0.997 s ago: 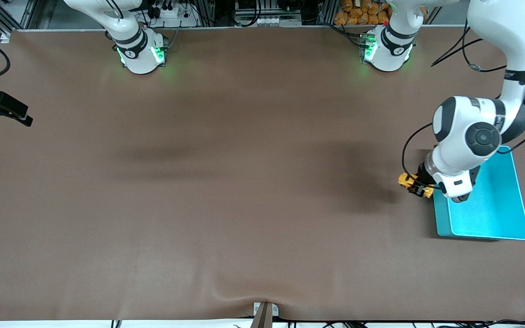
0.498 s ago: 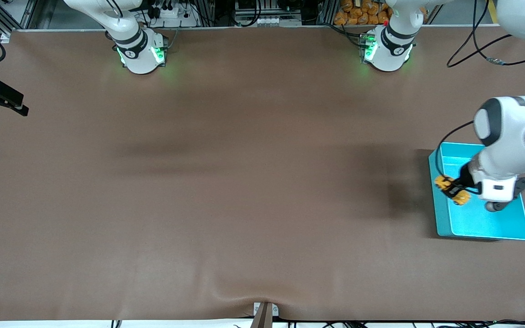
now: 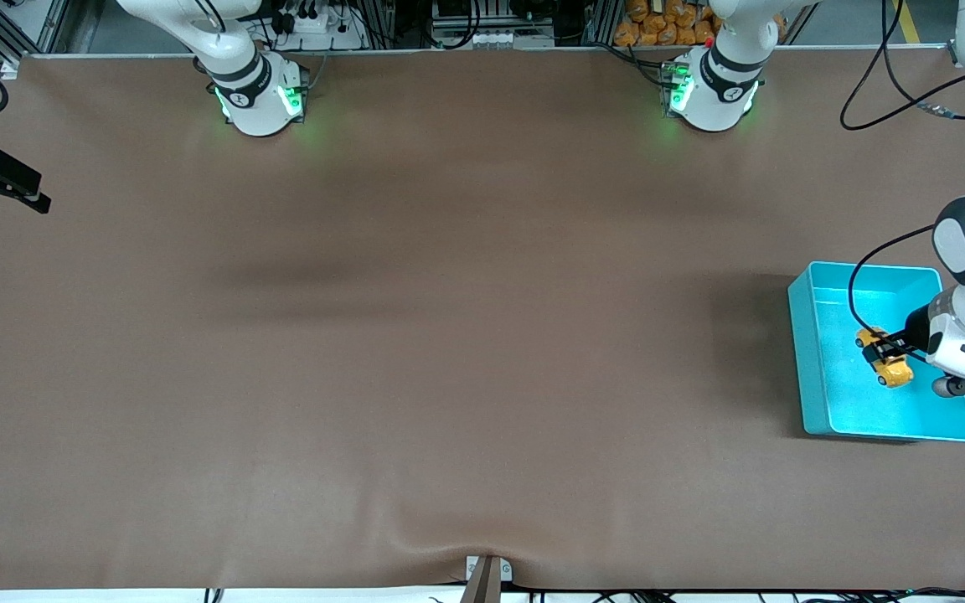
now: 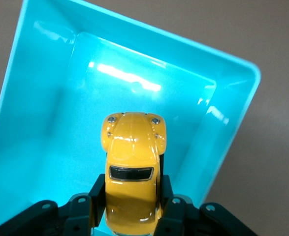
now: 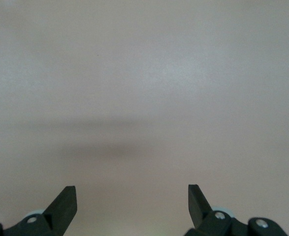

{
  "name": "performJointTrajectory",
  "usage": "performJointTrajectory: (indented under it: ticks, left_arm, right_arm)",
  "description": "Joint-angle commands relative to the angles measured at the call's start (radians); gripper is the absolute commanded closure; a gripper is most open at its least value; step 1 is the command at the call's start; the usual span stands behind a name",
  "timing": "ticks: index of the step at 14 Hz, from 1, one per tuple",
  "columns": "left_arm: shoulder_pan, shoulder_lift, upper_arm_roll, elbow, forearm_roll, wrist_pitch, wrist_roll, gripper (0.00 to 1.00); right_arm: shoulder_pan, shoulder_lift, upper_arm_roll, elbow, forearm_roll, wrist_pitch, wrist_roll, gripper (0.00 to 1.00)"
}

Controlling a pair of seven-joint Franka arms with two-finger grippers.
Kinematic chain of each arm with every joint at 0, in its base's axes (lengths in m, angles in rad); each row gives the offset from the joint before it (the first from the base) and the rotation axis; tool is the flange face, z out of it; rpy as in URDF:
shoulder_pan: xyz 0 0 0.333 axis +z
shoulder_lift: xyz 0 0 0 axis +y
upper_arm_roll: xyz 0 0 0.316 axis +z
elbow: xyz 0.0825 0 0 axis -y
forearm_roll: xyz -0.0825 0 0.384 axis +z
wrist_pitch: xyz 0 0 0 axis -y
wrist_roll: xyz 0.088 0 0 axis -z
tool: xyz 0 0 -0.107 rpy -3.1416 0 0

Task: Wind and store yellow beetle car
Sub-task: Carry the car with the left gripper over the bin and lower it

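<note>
Mostly bare brown table (matte)

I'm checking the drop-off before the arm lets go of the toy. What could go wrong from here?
The left gripper holds the yellow beetle car above the teal bin; if released from height it might bounce or land on its side. Being a wheeled toy, it may also roll into a bin wall. The right gripper waits open over bare table.

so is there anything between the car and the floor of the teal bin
Nothing: in the left wrist view the bin floor under the yellow beetle car is bare; the left gripper grips the car.
</note>
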Motion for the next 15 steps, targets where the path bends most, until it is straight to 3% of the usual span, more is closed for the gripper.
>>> performJointTrajectory:
  ticks: [1, 7, 12, 15]
  left_arm:
    - [0.029, 0.036, -0.010, 0.034, 0.015, -0.024, 0.135, 1.00]
    - [0.071, 0.091, -0.009, 0.034, 0.020, 0.005, 0.357, 1.00]
    - [0.075, 0.148, -0.006, 0.033, 0.020, 0.038, 0.346, 1.00]
    - [0.084, 0.177, -0.006, 0.031, 0.090, 0.062, 0.346, 1.00]
  right_arm:
    - [0.002, -0.011, -0.003, 0.008, -0.007, -0.009, -0.007, 0.00]
    - [-0.010, -0.010, -0.002, 0.007, -0.007, -0.012, -0.007, 0.00]
    - [-0.010, -0.010, -0.003, 0.007, -0.007, -0.009, -0.005, 0.00]
    - [-0.013, -0.011, -0.003, 0.007, -0.007, -0.007, -0.007, 0.00]
